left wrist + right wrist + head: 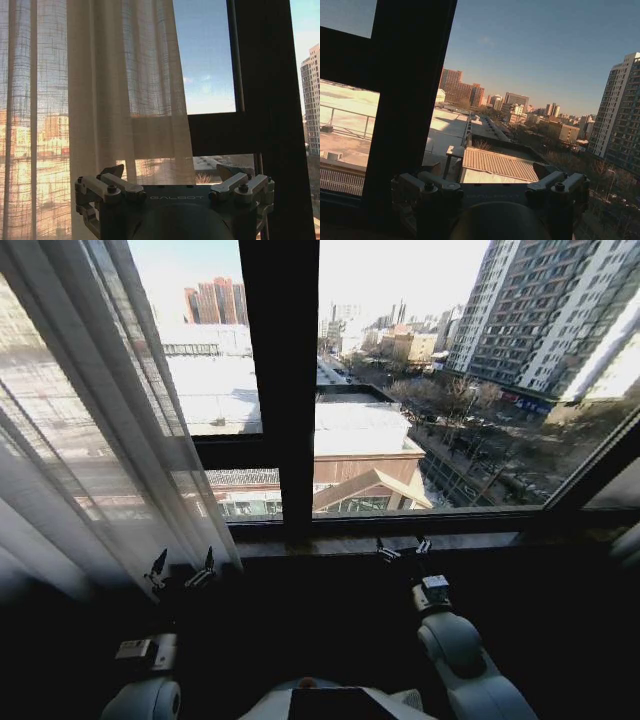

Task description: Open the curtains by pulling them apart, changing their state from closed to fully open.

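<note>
Now the sheer white-cream pleated curtain point(110, 430) hangs gathered at the left of the head view, covering the left part of the window, while the dark upright window frame bar point(280, 390) and the panes to the right of it stand bare, with the city beyond. A bit of pale fabric shows at the far right edge of that view.

The left gripper point(182, 570) sits in the lower left of the head view, just beside the curtain's lower edge, its fingers spread and nothing between them; whether a fingertip brushes the cloth I cannot tell. In the left wrist view the same gripper point(172, 175) points at the curtain's point(130, 95) free edge, jaws wide.

The right gripper point(403, 549) hovers low at centre right, near the sill, fingers spread and empty; its own view point(487, 175) faces bare glass and the frame bar point(410, 90).

By my judgement the pulling apart is largely done here, with the left panel already drawn aside. Should more opening be wanted, the left gripper would need to close on the panel's edge and carry it further left.
</note>
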You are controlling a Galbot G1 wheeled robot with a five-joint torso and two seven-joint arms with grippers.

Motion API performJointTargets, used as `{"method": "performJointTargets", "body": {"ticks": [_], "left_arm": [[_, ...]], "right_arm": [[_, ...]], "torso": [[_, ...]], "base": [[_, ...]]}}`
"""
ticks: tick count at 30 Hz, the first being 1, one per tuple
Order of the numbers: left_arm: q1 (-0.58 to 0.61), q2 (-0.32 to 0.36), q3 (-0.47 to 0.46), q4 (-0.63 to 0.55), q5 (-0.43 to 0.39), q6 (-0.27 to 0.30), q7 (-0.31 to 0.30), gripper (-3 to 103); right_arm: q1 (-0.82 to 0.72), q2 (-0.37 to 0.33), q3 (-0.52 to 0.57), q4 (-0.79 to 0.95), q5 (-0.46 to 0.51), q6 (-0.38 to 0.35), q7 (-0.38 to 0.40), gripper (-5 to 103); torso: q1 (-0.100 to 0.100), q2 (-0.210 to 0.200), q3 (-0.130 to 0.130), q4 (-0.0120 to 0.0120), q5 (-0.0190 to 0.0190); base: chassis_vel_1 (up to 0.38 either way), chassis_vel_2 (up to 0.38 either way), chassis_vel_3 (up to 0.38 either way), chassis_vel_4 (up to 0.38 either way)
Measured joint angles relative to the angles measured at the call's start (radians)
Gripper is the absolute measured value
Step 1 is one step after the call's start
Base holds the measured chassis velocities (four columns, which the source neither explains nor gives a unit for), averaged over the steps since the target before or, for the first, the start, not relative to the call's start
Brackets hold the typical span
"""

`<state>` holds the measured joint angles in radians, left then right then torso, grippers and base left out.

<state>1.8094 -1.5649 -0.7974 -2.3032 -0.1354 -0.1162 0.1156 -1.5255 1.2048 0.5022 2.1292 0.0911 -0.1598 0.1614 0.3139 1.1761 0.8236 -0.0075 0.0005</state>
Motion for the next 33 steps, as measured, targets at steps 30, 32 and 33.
{"method": "performJointTargets", "body": {"ticks": [30,32,33], "left_arm": [[-0.474,0.252,0.029,0.284,-0.073,0.316,-0.038,100],[-0.497,0.256,0.036,0.301,-0.080,0.325,-0.047,100],[-0.504,0.257,0.038,0.307,-0.082,0.328,-0.050,100]], "right_arm": [[-0.020,-0.018,0.010,-0.058,0.003,0.052,0.007,100],[-0.017,-0.019,0.010,-0.066,0.003,0.052,0.007,100],[-0.016,-0.019,0.009,-0.069,0.003,0.052,0.007,100]], "torso": [[0.000,0.000,0.000,-0.0002,0.0000],[0.000,0.000,0.000,-0.0002,-0.0002],[0.000,0.000,0.000,-0.0002,-0.0001]], "base": [[0.037,0.028,-0.026,-0.034],[0.000,0.000,0.000,0.000],[0.000,0.000,0.000,0.000]]}}
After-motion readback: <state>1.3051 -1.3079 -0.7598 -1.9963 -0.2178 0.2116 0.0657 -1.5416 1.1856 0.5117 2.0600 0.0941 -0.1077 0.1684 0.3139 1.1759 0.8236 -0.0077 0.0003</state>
